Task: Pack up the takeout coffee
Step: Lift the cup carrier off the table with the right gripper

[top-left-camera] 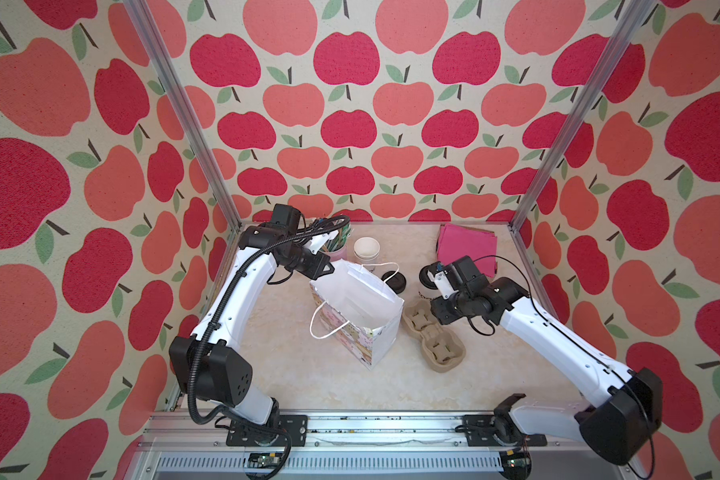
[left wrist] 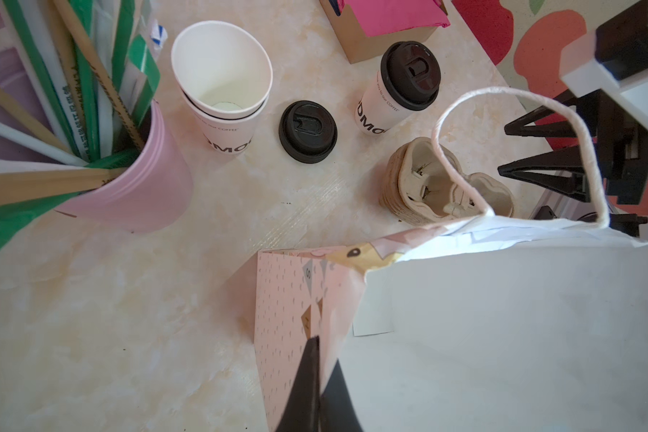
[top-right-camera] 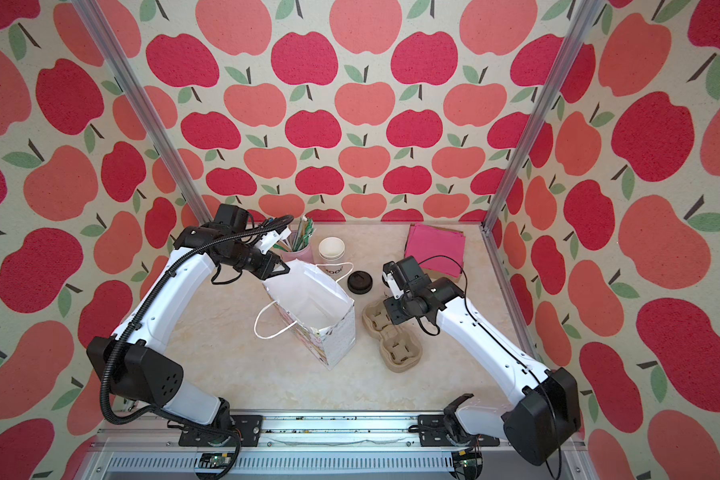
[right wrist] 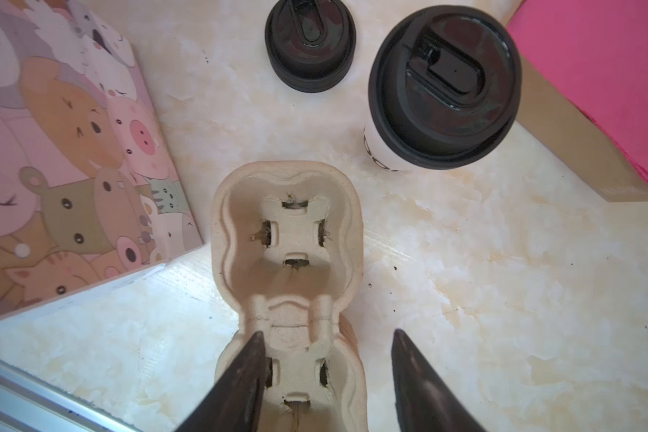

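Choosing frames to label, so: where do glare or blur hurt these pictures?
Left wrist view: the paper bag is washed out inside, the straws soft. Right wrist view: the right gripper is blurred, the lidded cup shows sheen on top. Both top views: evenly lit, sharp.

One lidded cup [left wrist: 401, 93]; two nested cups [left wrist: 221, 86]; one loose lid [left wrist: 307, 131]; one bag [left wrist: 502, 336]; one carrier [right wrist: 289, 232].
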{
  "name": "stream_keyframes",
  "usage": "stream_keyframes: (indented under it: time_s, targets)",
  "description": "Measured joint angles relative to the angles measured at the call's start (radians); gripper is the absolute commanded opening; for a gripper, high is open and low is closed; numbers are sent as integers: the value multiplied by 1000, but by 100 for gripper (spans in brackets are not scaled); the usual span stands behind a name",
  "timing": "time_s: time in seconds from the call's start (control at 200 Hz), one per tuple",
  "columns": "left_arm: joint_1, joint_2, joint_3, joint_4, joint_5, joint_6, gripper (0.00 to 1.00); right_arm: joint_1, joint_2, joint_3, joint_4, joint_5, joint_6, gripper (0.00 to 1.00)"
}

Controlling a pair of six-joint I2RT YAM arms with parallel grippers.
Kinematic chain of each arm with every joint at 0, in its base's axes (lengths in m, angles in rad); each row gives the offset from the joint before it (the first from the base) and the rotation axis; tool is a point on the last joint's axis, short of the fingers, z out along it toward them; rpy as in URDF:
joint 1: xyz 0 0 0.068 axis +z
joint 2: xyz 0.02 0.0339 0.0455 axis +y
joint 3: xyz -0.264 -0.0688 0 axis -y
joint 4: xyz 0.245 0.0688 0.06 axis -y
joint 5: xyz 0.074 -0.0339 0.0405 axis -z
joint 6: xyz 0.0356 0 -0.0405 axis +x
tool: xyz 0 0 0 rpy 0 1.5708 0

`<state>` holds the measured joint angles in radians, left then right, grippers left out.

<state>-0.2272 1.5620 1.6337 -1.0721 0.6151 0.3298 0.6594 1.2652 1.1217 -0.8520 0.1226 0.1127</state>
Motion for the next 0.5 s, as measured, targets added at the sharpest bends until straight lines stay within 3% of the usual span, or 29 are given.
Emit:
stream_keyframes:
  time_s: [0.115,0.295,0.5]
  targets:
    - [-4,0,0,0,4,2,8,24,7,-12,0,-3,-1,56]
    - [-4,0,0,-1,-28,-5,27,26,39,-32,0,-16,2,56]
    - [-6,0,16,11,-69,-32,40,39,50,-46,-3,-19,10,54]
